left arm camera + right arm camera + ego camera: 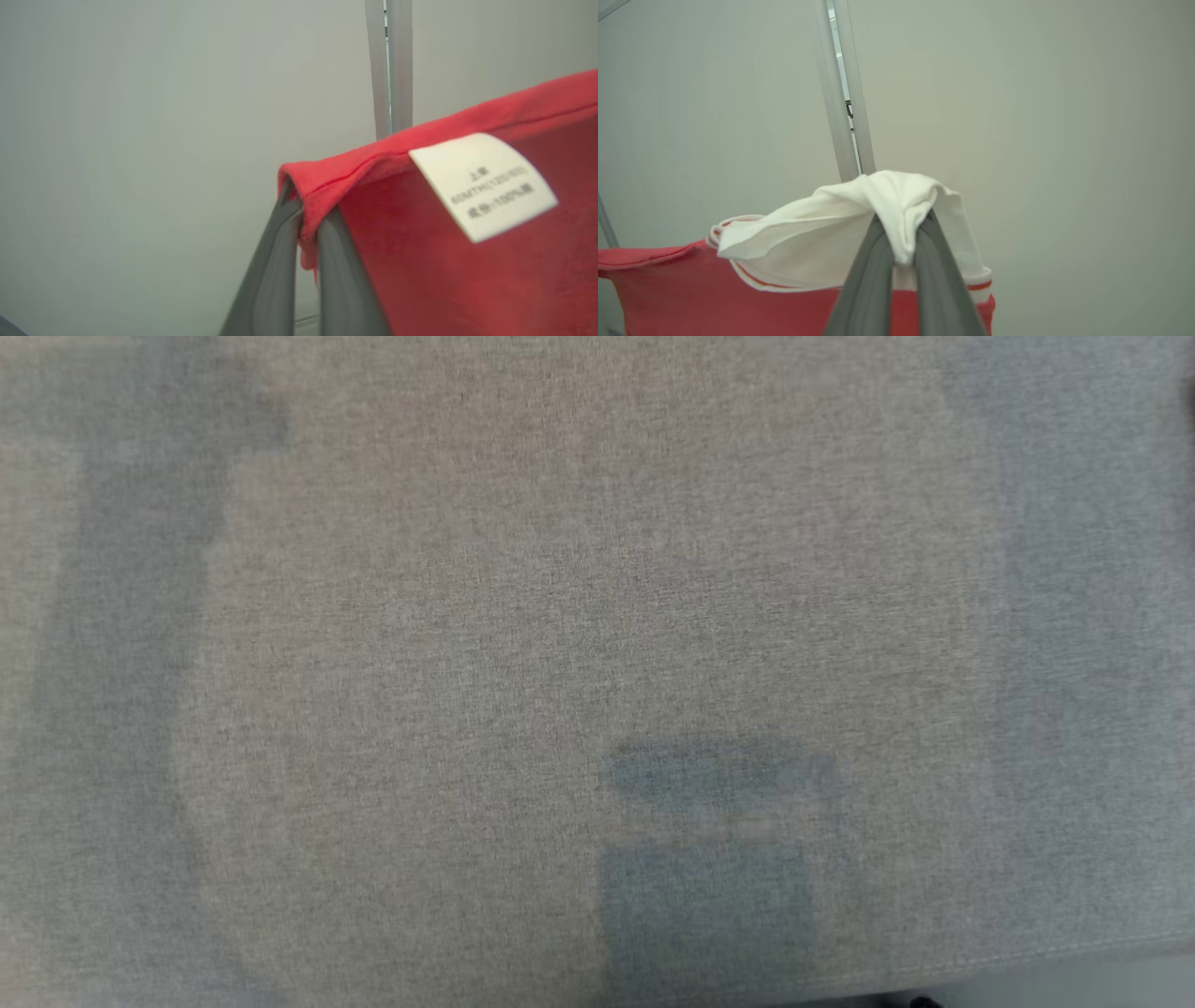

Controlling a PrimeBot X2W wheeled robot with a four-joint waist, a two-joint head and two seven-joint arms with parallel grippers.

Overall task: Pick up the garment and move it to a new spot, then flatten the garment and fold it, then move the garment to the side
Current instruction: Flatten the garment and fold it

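The garment (458, 261) is red with a white care label (481, 184) and a white collar part (822, 238) trimmed in red. It hangs in the air between both arms. My left gripper (303, 214) is shut on a red hemmed corner, the cloth pinched between its grey fingers (275, 270). My right gripper (903, 233) is shut on a bunched white fold (901, 200), with the red body (691, 294) stretching off to the lower left of that view.
The head view looks down on a grey woven fabric surface (560, 616), whose front edge (1027, 959) runs along the bottom right. Behind the raised garment stand a pale wall (1041, 116) and a vertical metal post (387, 70).
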